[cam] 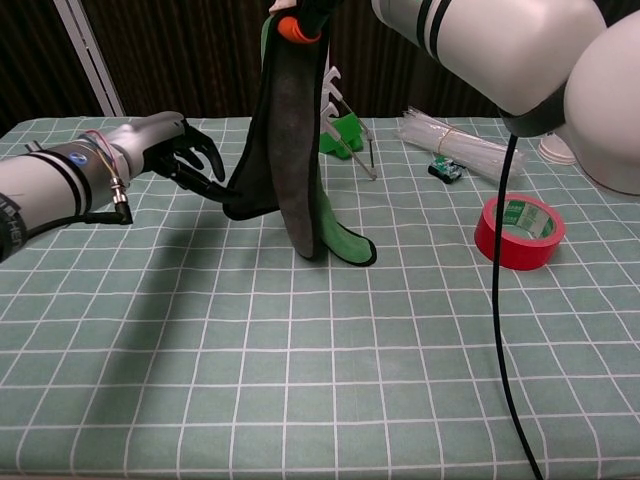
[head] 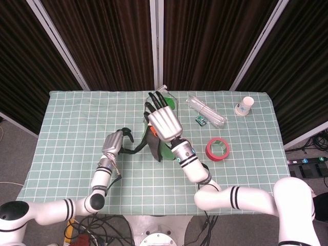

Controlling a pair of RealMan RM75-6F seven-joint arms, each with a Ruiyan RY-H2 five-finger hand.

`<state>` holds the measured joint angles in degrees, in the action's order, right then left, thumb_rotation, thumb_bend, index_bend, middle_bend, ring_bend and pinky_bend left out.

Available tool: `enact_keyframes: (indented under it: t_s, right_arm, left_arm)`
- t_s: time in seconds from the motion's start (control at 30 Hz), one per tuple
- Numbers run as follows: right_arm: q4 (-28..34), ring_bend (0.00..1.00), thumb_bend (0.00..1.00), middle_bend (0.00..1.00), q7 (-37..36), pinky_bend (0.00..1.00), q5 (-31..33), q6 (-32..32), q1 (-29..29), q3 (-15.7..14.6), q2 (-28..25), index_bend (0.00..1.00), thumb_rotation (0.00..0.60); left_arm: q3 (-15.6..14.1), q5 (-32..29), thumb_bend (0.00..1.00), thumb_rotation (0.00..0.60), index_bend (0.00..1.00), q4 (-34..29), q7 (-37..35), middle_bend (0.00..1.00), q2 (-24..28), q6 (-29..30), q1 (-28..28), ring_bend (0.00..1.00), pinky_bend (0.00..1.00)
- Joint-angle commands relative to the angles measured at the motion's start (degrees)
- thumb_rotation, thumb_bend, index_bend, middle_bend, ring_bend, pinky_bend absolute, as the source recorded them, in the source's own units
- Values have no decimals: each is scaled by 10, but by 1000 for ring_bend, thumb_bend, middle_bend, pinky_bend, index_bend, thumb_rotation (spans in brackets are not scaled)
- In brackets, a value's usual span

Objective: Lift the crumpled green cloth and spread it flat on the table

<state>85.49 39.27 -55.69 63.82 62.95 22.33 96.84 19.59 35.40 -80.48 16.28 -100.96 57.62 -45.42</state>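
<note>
With the right hand (head: 164, 122) holding the crumpled green cloth (cam: 290, 160) aloft to unfurl it, the left hand (cam: 180, 155) pinches its 9 o'clock edge

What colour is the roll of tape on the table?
Red, the roll of tape shows clearest in the chest view.

Two cameras, one worktop

Head view looks steeply down over the whole worktop (head: 66, 123); chest view sits low at the near edge, facing across it. Both share its middle.
</note>
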Motion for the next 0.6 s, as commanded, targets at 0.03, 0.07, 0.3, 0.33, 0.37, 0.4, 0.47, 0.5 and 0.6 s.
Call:
enact_keyframes:
  t_s: [0.03,0.07,0.3,0.33,0.37,0.4,0.47,0.5,0.6]
  right_arm:
    - [4,0,660,253,0,0,1,3,-1,-1,1,732,600]
    - [6,0,659,253,-1,0,1,4,-1,-1,2,732,600]
    - [15,0,659,253,-6,0,3,9,-4,-1,-1,733,600]
    - [16,0,660,253,-9,0,5,8,-5,0,-2,733,600]
    - [19,0,660,254,-12,0,9,7,-6,2,-3,733,600]
    - [22,0,659,253,-14,0,13,6,-6,3,-4,733,600]
    - [28,0,658,254,-18,0,18,5,-9,5,-9,733,599]
    - [31,0,658,253,-20,0,19,5,-10,5,-11,733,599]
    - [36,0,658,254,-24,0,22,6,-13,5,-18,733,600]
  left_arm:
    - [7,-11,83,499,534,0,-6,258,-2,-12,-1,200,311]
    - [8,-13,90,502,539,3,-6,260,-3,-14,-2,200,312]
    - [8,-17,185,545,591,14,-9,279,-9,-19,-3,200,313]
    - [9,-15,209,553,599,15,-12,284,-11,-19,-3,200,313]
    - [11,-11,225,559,606,18,-18,289,-13,-17,-2,200,313]
    - [12,-7,257,572,621,21,-21,300,-16,-15,-2,200,313]
    - [12,4,324,592,649,27,-30,323,-21,-10,0,201,317]
    - [13,9,365,599,664,28,-35,334,-23,-10,1,201,319]
    - [15,27,452,600,699,32,-54,364,-27,-5,7,213,323]
